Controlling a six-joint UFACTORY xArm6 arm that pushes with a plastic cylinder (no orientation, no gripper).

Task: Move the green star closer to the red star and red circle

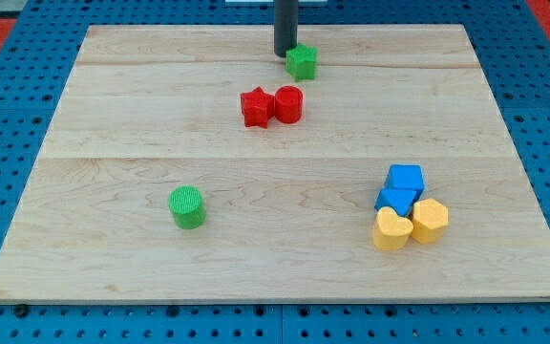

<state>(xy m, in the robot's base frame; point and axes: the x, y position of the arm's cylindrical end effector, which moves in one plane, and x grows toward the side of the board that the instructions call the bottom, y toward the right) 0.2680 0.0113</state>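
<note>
Camera view: the tip (284, 53) is seen touching the green star (302, 62) from the view's upper left, near the wooden counter's (113, 115) top edge. No claw is fitted. The red star (255, 107) and red circle (288, 104) are pictured touching, just below.

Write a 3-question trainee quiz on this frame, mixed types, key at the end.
1. True or false: the red star and red circle sit side by side, touching.
2. My tip is closest to which block? A) green circle B) green star C) a blue block
3. Fill in: the two yellow blocks lie at the view's lower ____.

Key: 1 true; 2 B, the tip is just left of and above the green star; 3 right.
</note>
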